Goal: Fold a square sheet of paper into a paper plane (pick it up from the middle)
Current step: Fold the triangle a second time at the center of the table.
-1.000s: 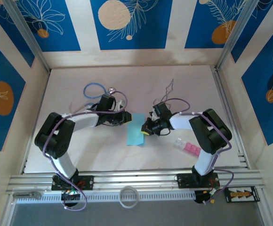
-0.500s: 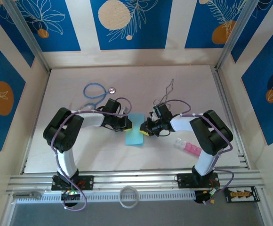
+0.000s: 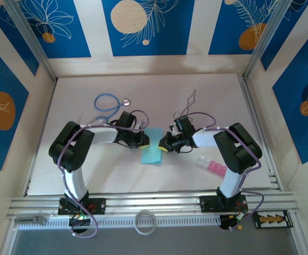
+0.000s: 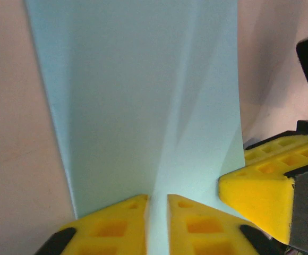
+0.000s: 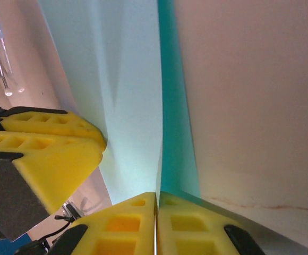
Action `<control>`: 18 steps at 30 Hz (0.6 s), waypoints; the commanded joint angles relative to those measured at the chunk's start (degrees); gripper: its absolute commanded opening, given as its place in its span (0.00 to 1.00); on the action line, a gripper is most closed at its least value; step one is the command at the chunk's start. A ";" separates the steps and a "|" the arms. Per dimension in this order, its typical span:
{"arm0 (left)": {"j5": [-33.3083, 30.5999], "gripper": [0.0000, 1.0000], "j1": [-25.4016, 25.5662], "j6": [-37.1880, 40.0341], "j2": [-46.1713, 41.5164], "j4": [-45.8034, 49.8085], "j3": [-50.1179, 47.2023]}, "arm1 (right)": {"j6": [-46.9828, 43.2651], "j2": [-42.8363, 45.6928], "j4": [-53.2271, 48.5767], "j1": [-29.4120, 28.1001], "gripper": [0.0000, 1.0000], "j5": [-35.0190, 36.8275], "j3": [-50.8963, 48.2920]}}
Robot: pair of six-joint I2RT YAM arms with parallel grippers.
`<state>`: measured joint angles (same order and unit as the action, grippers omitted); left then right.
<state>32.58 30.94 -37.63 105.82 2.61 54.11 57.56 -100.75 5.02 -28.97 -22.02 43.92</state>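
Right gripper (image 5: 156,197) presses its fingertips together on the sheet of paper (image 5: 133,106), which runs out ahead; its wrist view adds a darker turquoise fold. Left gripper (image 4: 157,204) stands a slit apart, over the sheet, in from its opposite edge.

Turquoise paper sheet (image 3: 152,152), folded to a narrow strip, lies mid-counter (image 3: 159,95). L end effector (image 3: 144,140) is at its upper-left part, R end effector (image 3: 165,145) at upper-right, both touching it. Blue stethoscope (image 3: 106,102) sits behind L arm. Pink & clear blocks (image 3: 212,166) are beside R arm. White ring (image 3: 145,222) is at front rail.
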 commanded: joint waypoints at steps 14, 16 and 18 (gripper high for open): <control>-25.80 0.50 18.29 32.86 -25.73 -10.08 -15.72 | 2.84 0.55 -5.44 0.85 0.05 -4.20 4.26; -29.55 0.53 20.32 35.32 -25.91 -7.59 -15.60 | 2.81 0.54 -5.95 0.85 0.05 -4.28 4.52; -33.30 0.53 22.68 37.21 -25.15 -5.20 -14.64 | 2.85 0.47 -5.98 0.85 0.05 -4.58 4.83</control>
<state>7.44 51.53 -7.75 80.51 -4.14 39.07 59.75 -100.73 1.58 -28.42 -24.62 47.37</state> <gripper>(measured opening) 0.528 0.057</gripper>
